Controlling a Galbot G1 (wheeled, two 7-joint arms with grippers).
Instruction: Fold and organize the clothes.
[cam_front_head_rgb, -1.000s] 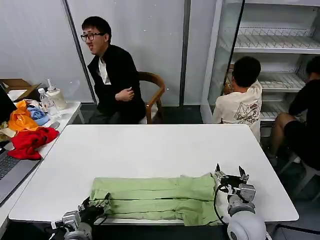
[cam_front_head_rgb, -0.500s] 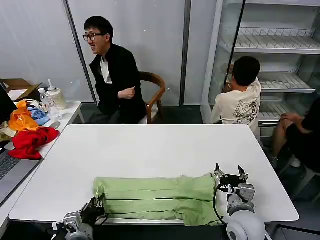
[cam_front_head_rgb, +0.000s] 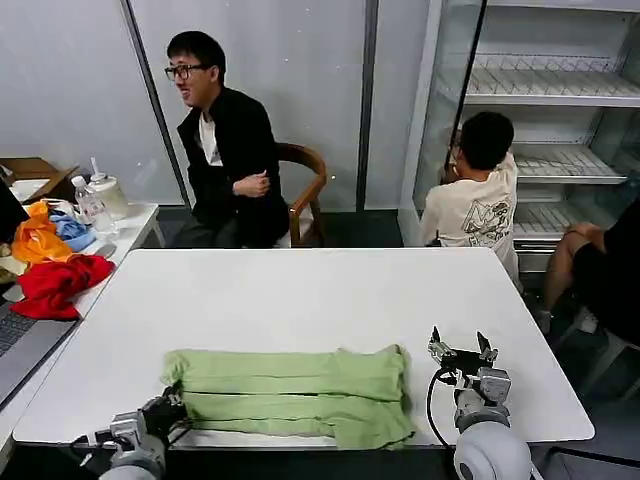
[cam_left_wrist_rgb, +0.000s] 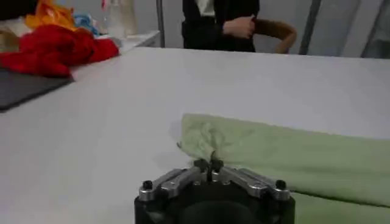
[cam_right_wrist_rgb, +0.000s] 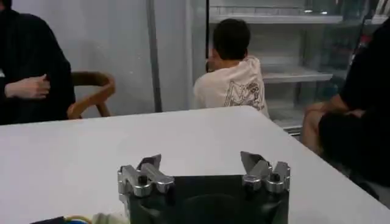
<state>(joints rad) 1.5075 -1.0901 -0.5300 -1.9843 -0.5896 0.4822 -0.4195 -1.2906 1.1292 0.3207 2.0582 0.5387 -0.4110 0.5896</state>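
The light green short-sleeved shirt of soft cloth (cam_front_head_rgb: 290, 394) lies folded into a long band across the near part of the white rectangular table (cam_front_head_rgb: 300, 290), well apart from the heap of red, orange and blue garments (cam_front_head_rgb: 50, 265) on the side table. The left gripper (cam_left_wrist_rgb: 209, 165) sits at the shirt's left end with its fingers closed together, pinching what appears to be a small tuck of the green cloth, though the contact is hard to make out. The right gripper (cam_front_head_rgb: 459, 354) waits just beside the shirt's right end, fingers spread wide and holding nothing. The cloth looks light and limp: it will sag and slide on the smooth tabletop, so it is best taken at an end edge or corner, through all the layers
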